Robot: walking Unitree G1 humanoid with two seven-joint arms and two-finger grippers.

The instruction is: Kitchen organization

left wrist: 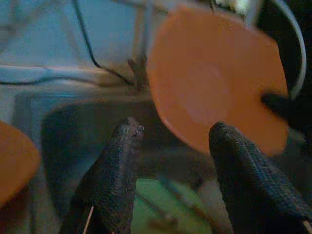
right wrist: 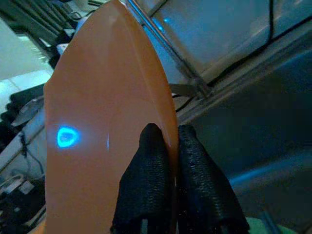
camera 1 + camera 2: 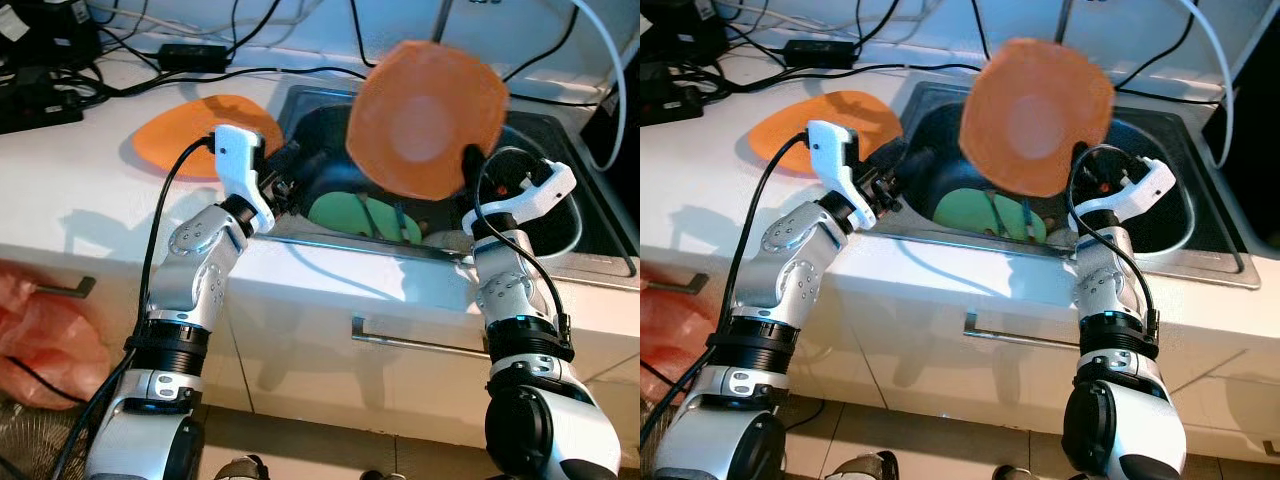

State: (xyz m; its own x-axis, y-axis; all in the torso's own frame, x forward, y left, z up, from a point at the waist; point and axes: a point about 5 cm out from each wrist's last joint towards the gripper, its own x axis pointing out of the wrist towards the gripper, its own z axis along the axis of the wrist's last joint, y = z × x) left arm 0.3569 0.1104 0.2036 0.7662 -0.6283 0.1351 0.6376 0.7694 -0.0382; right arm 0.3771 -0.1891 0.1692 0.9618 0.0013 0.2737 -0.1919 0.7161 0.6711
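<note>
1. While raised on edge over the sink (image 3: 560,130), the orange plate (image 3: 428,118) sits pinched at its rim in the right gripper (image 2: 166,146).
2. Green plate (image 3: 352,214) below in the basin.
3. Left gripper (image 1: 173,146), fingers apart, hovers at the sink's near-left edge.
4. Second orange plate (image 3: 200,130) flat on the counter (image 3: 70,200); cables (image 3: 130,80) behind.

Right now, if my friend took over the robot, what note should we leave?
Right gripper: shut on the rim of an orange plate, held up over the sink.
Left gripper: open, holding nothing, at the sink's left edge.
Second orange plate lies on the counter, left of the sink.
Green plate with utensils on it sits in the sink.
Left: put down the held plate, then probably clear the sink.
</note>
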